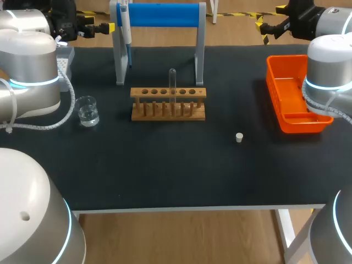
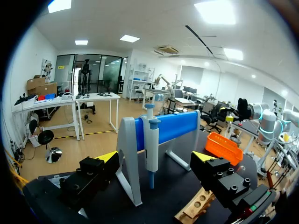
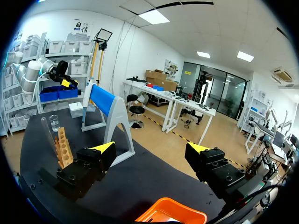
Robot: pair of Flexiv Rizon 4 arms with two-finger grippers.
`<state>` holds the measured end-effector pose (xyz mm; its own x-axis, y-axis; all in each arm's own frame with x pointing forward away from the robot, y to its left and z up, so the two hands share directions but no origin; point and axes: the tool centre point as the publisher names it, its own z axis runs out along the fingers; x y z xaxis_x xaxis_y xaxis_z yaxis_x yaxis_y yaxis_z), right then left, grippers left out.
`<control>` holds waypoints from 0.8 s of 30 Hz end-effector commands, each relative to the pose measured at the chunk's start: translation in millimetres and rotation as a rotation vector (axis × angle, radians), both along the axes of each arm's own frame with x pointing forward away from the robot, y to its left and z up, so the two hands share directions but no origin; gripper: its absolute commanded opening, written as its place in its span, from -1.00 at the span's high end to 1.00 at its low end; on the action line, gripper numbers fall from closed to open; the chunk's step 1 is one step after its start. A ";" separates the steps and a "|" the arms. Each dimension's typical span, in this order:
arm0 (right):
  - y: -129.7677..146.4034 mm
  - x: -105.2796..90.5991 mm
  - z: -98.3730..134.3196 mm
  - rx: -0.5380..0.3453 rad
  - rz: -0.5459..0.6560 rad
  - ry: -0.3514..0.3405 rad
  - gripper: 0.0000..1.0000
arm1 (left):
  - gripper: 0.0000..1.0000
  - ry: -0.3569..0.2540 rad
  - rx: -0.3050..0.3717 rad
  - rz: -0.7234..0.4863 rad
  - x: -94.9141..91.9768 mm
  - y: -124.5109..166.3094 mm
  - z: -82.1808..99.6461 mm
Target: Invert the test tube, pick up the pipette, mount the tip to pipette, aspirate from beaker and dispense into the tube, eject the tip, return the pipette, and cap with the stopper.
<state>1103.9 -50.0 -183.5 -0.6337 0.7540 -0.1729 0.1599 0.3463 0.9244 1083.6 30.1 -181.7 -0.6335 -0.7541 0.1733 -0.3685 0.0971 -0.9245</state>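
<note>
The black table (image 1: 165, 176) runs the full width of the head view, with a pale front edge. At its far left corner a grey box (image 1: 66, 56) is mostly hidden by the left arm (image 1: 30, 71). The left gripper (image 2: 155, 157) hangs above that back corner, its yellow-tipped fingers spread wide and holding nothing. In the left wrist view it faces the pipette stand. Near the left arm stands the beaker (image 1: 87, 111), a small clear glass with clear liquid in it. Behind it and further in is the pipette stand (image 1: 159, 15), two grey uprights joined by a blue bar, with the pipette (image 1: 125, 27) hanging at its left end. Just in front of the stand sits the wooden rack (image 1: 168, 104), and the test tube (image 1: 172, 83) stands upright in its fourth hole from the left. Which end of the tube is up cannot be told. Right of the rack and nearer the front edge, the small white stopper (image 1: 239, 137) lies alone on the bare surface. The orange tray (image 1: 286, 88) lies at the right side, partly covered by the right arm (image 1: 327, 71). The right gripper (image 3: 152, 148) hangs above the back right corner, jaws wide apart and empty.
</note>
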 end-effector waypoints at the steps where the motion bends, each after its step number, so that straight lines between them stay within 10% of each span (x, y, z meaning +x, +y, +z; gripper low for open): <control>1: 0.0 0.3 -0.2 0.000 0.000 -0.001 -1.00 | -1.00 0.000 -0.001 0.000 0.0 0.0 -0.1; 19: 0.0 0.3 -0.2 0.000 0.000 -0.001 -1.00 | -1.00 0.000 -0.001 0.000 0.0 0.0 -0.1; 24: 23.0 -45.4 -5.2 0.028 0.109 0.008 -1.00 | -1.00 0.000 -0.001 0.000 0.0 0.0 -0.1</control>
<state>1087.7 -24.1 -188.7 -0.6950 0.7020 -0.1554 0.1425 0.3464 0.9272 1083.6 30.1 -181.7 -0.6335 -0.7540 0.1733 -0.3685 0.0971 -0.9245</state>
